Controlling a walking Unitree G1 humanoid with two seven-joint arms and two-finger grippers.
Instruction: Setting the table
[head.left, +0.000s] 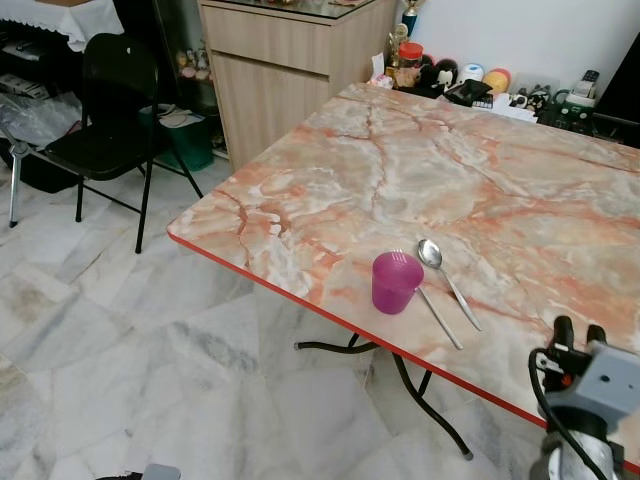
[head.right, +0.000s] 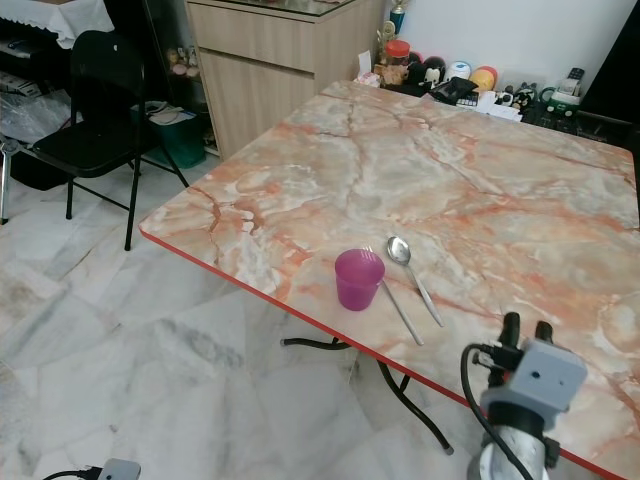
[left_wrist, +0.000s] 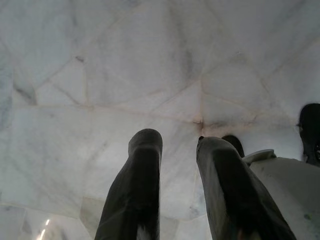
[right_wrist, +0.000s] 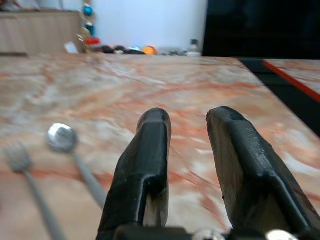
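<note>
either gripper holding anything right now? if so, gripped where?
Nothing held. The right gripper is open and empty over the table, spoon and fork lying beside it. The left gripper hangs open above the floor.

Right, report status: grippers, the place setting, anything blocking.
Right gripper open, low over table, holding nothing. Left gripper open, hanging over the floor. Cup, spoon, fork together near front edge. Nothing between right gripper and cutlery.

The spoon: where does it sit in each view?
Left eye: spoon right of the purple cup, near the table's red edge.
Right eye: the same, lower centre.
Left wrist: not there; floor tiles.
Right wrist: left of the claw.
Shared landmark: the fork beside it.
</note>
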